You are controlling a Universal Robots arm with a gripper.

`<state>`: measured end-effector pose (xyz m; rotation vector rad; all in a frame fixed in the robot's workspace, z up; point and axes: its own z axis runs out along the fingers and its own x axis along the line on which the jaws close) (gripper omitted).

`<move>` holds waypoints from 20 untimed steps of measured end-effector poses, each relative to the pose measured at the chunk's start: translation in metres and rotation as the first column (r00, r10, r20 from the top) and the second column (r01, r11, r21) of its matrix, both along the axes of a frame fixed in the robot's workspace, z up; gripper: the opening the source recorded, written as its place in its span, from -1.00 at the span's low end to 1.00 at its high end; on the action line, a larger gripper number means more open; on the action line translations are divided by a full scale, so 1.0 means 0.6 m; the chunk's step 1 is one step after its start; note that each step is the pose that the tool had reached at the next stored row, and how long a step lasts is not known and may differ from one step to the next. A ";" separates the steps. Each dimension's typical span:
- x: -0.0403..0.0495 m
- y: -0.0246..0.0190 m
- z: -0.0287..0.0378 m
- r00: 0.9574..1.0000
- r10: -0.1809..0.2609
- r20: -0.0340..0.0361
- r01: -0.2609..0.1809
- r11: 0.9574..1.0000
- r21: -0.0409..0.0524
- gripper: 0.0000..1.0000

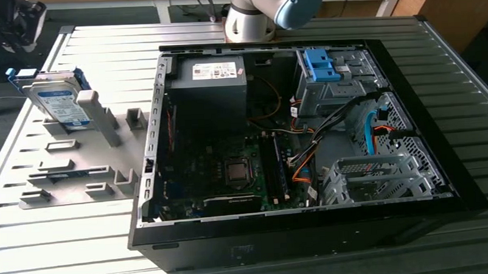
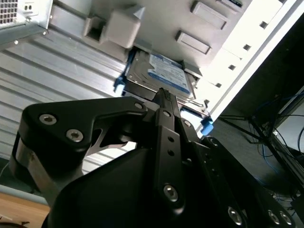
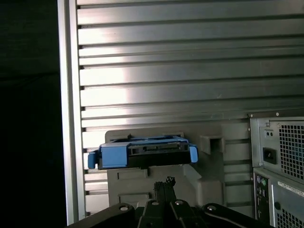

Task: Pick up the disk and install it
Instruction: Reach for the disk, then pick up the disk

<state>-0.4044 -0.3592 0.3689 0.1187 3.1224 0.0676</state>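
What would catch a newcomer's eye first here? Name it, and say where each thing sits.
The big open computer case fills the middle of the exterior view, board and cables bared. At the exterior view's left the blue-framed disk leans on edge on a grey holder plate. In both wrist views the gripper points at the disk, apart from it.

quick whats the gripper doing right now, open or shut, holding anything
gripper: shut, holding nothing; the disk lies apart from it, not gripped.
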 end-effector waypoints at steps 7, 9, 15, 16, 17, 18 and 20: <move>-0.010 0.0028 -0.002 1.000 0.000 0.000 0.000 1.000 0.000 -0.79; -0.017 0.0048 -0.003 1.000 0.000 0.000 0.000 1.000 0.000 -0.79; -0.043 0.0135 -0.006 1.000 0.000 0.000 0.000 1.000 0.000 -0.79; -0.047 0.0139 -0.007 1.000 0.000 0.000 0.000 1.000 0.000 -0.79; -0.048 0.0139 -0.007 1.000 0.000 0.000 0.000 1.000 0.000 -0.79; -0.049 0.0139 -0.007 1.000 0.000 0.000 0.000 1.000 0.000 -0.79; -0.049 0.0139 -0.007 1.000 0.000 0.000 0.000 1.000 0.000 -0.79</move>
